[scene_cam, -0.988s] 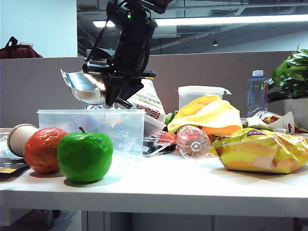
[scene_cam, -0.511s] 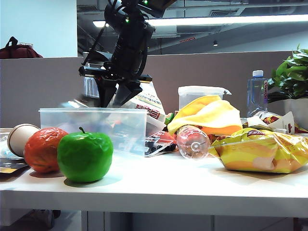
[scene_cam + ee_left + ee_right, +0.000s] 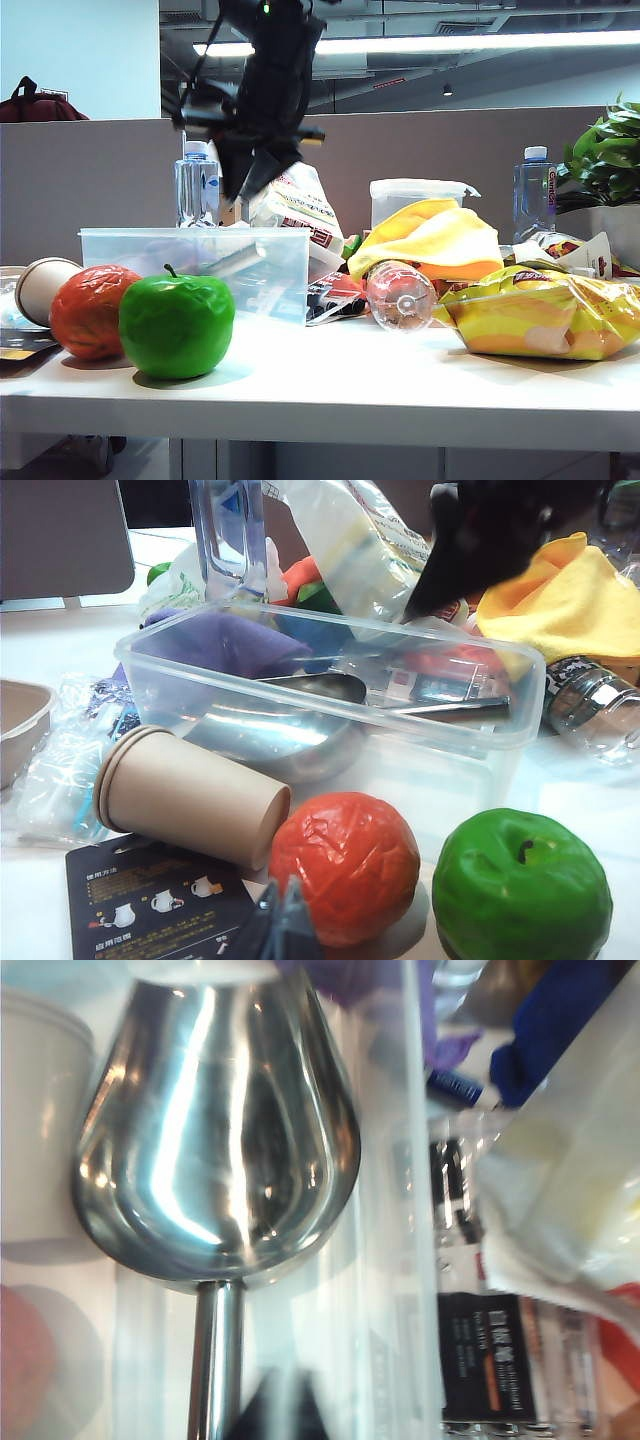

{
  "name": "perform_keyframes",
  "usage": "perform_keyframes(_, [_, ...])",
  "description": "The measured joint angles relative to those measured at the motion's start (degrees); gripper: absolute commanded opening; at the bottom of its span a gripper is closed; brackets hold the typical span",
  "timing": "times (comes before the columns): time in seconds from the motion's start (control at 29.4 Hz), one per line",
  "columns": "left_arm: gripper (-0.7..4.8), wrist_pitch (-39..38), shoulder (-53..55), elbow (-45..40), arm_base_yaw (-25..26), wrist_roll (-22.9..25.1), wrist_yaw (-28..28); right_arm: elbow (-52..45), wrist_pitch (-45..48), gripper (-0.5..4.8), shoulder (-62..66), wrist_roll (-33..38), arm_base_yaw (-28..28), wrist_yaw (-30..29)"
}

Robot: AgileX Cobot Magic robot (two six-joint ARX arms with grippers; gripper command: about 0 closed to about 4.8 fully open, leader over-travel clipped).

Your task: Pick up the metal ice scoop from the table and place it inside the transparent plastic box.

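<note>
The metal ice scoop (image 3: 290,730) lies inside the transparent plastic box (image 3: 192,262), bowl toward the paper-cup end and its slim handle slanting up toward the far long wall. The box sits on the white desk (image 3: 380,385) crowded on every side: a green apple (image 3: 176,325) and a crinkled orange-red fruit (image 3: 88,310) stand just in front of it, a tan paper cup (image 3: 38,287) lies on its side beside them, and a clear water bottle (image 3: 198,187) rises behind the box's far wall. To the right are a fallen clear bottle (image 3: 401,294), a yellow cloth (image 3: 432,240), a yellow snack bag (image 3: 545,315), a lidded clear tub (image 3: 412,200), a second water bottle (image 3: 534,193) and a potted plant (image 3: 608,160). The right claw (image 3: 252,180) hangs above the box, blurred, its fingers appearing drawn nearly together with nothing between them; it is clear of the scoop. The exterior view shows the scoop only as a dim streak through the box wall, half hidden by the fruit; the left wrist view shows its bowl resting on the box floor, and purple cloth (image 3: 230,645) behind the box. The right wrist view looks straight down into the bright bowl and along the handle. The left claw (image 3: 282,930) shows only as dark tips at the picture's edge, low near the orange-red fruit; whether it is apart or together I cannot tell.
</note>
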Motion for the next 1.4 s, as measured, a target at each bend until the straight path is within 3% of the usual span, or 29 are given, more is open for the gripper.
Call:
perform_keyframes(0.44, [-0.05,0.0,0.02,0.0,0.37,0.0,0.02,2.82,-9.16,-0.06,-3.43,1.09,-0.04,0.0])
perform_keyframes(0.72, [-0.05,-0.02,0.02,0.0,8.7,0.0,0.17,2.84,-11.47,-0.06,-12.39,1.49,-1.16,0.28])
perform_keyframes(0.95, [-0.05,0.0,0.0,0.0,14.36,0.0,0.02,2.93,-11.98,-0.06,-23.69,2.29,-1.2,4.13])
perform_keyframes(1.4, [-0.05,0.0,-0.68,-0.02,17.73,0.0,0.02,0.52,-14.01,-0.06,-45.57,2.34,-1.09,7.85])
